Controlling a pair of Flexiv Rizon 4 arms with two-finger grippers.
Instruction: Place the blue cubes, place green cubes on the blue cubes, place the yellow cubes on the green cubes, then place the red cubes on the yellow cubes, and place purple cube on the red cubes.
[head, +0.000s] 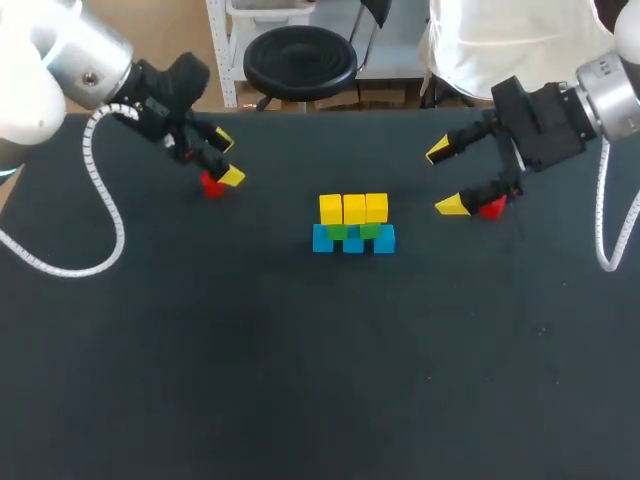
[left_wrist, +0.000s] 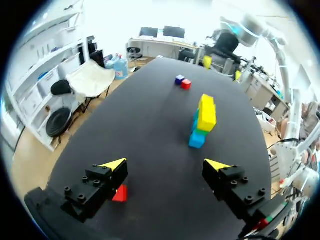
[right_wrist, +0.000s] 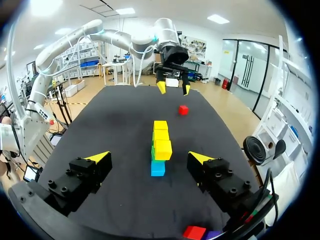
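- Head view: fixed high behind the robot, looking down on the black matte surface (head: 300, 380).
- Left wrist view: low, looking past the left end effector (left_wrist: 166, 165) toward the stack of blue, green and yellow cubes (left_wrist: 202, 122).
- Right wrist view: low, facing the opposite way past the right end effector (right_wrist: 149, 158); all three views share the stack.

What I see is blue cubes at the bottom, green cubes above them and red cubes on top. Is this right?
No. The top row is yellow cubes, not red, as the head view shows. The blue cubes at the bottom and the green cubes above them are correct.
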